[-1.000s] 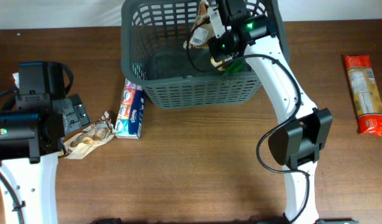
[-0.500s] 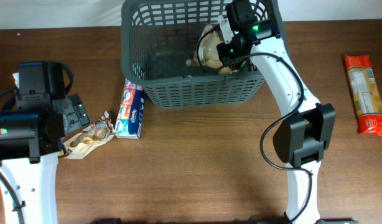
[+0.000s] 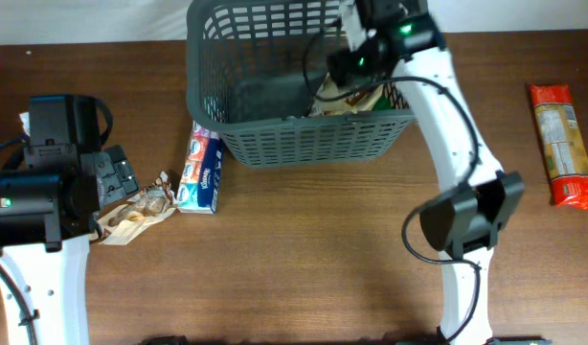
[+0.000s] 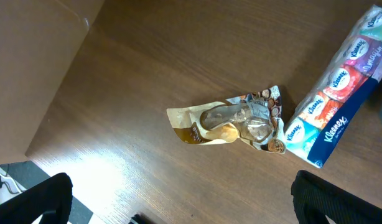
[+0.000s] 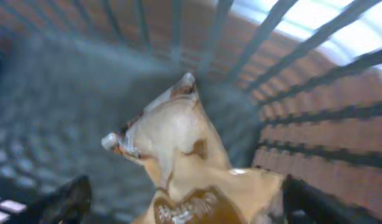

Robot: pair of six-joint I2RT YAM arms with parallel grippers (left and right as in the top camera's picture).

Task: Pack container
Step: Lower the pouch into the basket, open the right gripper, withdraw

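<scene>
Item: tan packet, newly released into basket.
Right gripper, clamped on the packet a second ago, now stands with its fingers apart above it; the packet lies loose on the basket floor by the right wall, so with the green item there, two items count as packed. The basket sits at the counter's far edge. Left gripper hangs spread wide over a snack bag touching tissues. These and the pasta at far right remain unpacked.
</scene>
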